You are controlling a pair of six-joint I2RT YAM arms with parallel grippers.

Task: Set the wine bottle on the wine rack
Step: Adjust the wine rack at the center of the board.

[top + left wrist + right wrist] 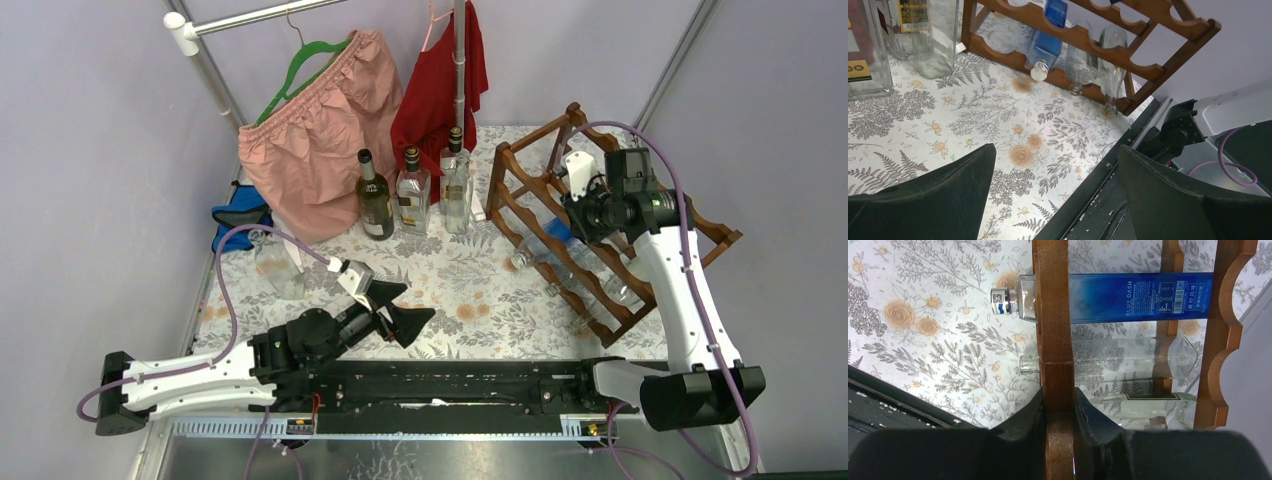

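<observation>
Now the right end effector (1059, 406) is clamping a rail of the wine rack (1052, 300) at two o'clock, the left end effector (1057, 150) is gaping wide, and the dark wine bottle (375, 195) is standing unracked at twelve.

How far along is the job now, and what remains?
Done: a blue bottle and clear bottles lie in the wine rack. In hand: the right claw is shut on a rack post; the left claw is open, empty. Left: the dark wine bottle stands on the table.

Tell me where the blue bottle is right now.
Top view: the blue bottle lies in the wine rack at the table's right side, next to a clear bottle.
</observation>
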